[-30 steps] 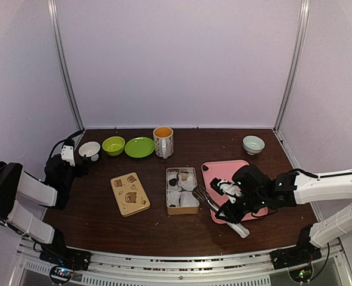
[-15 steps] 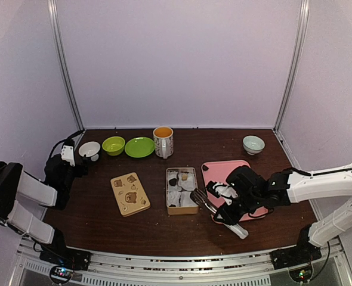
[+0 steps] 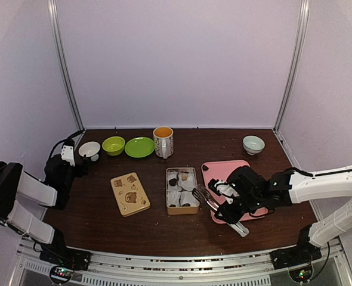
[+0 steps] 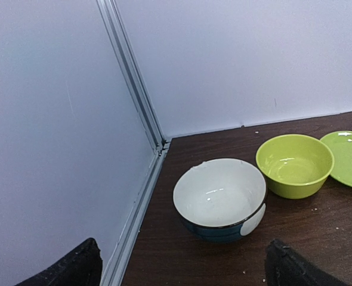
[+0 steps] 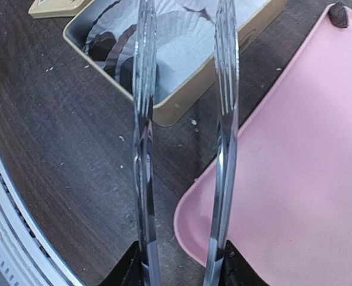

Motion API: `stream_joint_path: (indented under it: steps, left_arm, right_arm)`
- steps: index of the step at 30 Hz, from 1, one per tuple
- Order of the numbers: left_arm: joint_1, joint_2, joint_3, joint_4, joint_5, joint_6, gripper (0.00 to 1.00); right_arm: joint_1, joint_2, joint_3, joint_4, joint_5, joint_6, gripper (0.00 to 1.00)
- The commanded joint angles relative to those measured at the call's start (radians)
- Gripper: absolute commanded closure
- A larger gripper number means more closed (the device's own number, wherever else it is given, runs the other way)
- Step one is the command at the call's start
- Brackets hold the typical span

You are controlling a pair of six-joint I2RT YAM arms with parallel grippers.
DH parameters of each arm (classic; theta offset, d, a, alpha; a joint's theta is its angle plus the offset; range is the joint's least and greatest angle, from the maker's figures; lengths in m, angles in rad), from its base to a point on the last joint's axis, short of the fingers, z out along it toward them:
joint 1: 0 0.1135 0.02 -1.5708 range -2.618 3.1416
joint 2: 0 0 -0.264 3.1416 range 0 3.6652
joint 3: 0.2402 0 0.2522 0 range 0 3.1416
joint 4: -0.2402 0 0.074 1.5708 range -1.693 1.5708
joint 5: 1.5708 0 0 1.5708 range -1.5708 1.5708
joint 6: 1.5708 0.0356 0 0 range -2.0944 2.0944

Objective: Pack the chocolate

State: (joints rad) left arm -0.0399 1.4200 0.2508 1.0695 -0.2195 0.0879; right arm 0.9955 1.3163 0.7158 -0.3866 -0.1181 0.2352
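Several chocolates (image 3: pixel 173 180) sit in the open tin (image 3: pixel 182 209) (a stray chocolate (image 5: pixel 338 14) lies on the pink tray (image 5: pixel 295 155)). The right gripper (image 3: pixel 228 207) clasps the metal tongs (image 5: pixel 145 149), their arms apart over the tin's edge; the left gripper (image 4: pixel 182 271) gapes wide near a white bowl (image 4: pixel 219 193).

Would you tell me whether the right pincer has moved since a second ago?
Yes. The right pincer, holding the tongs, has shifted slightly left in the top view, toward the open tin.

Chocolate (image 5: pixel 107 47) partly hidden behind tongs (image 5: pixel 145 149), tong tips beyond top edge, green plate (image 4: pixel 349 158) clipped
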Motion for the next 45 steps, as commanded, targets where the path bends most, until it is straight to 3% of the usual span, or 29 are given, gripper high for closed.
stream_joint_path:
  steps: [1,5,9,20,28,45]
  left_arm:
    - [0.009,0.007,0.015,0.052,0.011,-0.005,0.02]
    - [0.009,0.007,0.016,0.052,0.012,-0.005,0.02]
    - [0.008,0.007,0.015,0.053,0.011,-0.005,0.02]
    - [0.008,0.007,0.015,0.052,0.011,-0.004,0.02]
    - [0.008,0.007,0.015,0.053,0.011,-0.005,0.02]
    - [0.008,0.007,0.015,0.052,0.012,-0.005,0.02]
  right_arm:
    - [-0.007,-0.087,0.031,-0.023,0.274,0.057,0.61]
    - [-0.047,-0.141,0.027,-0.040,0.422,0.126,0.59]
    - [-0.120,-0.142,0.039,-0.039,0.447,0.201,0.57]
    - [-0.271,0.064,0.159,-0.075,0.407,0.278,0.57]
    - [-0.336,0.217,0.199,-0.051,0.283,0.246,0.57]
    - [-0.389,0.286,0.197,0.000,0.133,0.206,0.55]
